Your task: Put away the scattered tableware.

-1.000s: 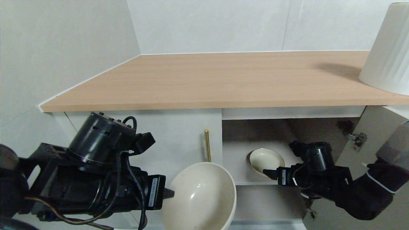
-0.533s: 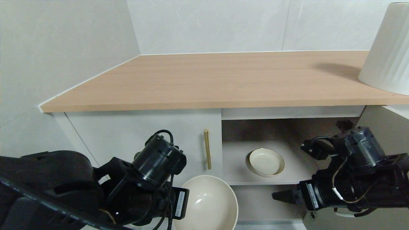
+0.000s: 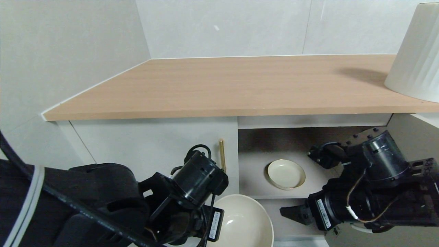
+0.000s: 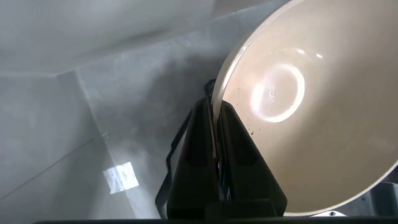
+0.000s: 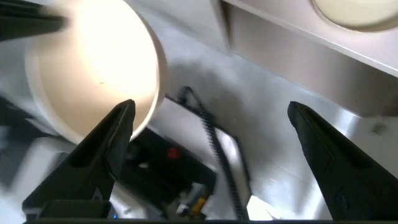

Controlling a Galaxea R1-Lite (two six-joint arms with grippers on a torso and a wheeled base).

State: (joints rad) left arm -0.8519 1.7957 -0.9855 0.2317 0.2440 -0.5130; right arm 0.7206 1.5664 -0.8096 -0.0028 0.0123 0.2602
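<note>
**A:** What do we have in the left gripper [image 4: 212,124]?

**B:** It is clamped on the rim of the large cream bowl [image 3: 245,223], one finger on each side of the wall. We see the bowl's hollow turned up towards the head camera, with a bright glint inside.

**A:** And where does that bowl sit in the scene?

**B:** It is low and near, in the air in front of the foot of the cabinet. It hangs where the closed left door [image 3: 154,144] meets the open right compartment [image 3: 274,140].

**A:** And the right gripper [image 5: 210,112]?

**B:** Its fingers [image 5: 106,149] are spread wide, with nothing between them. We place it near and low on the right, pointing left towards the bowl. In the head view a gap shows between it and the bowl's right edge.

**A:** Is there other tableware?

**B:** A small cream dish [image 3: 286,174] with a gold rim lies flat on the shelf [image 3: 250,178] inside the open compartment. It is farther back than the right gripper and apart from it.

**A:** What else do we see around that?

**B:** An upright gold handle [image 3: 222,154] runs along the right edge of the closed door. A wooden countertop [image 3: 240,85] runs over the cabinet. A white lampshade [image 3: 416,58] stands at its far right.
</note>
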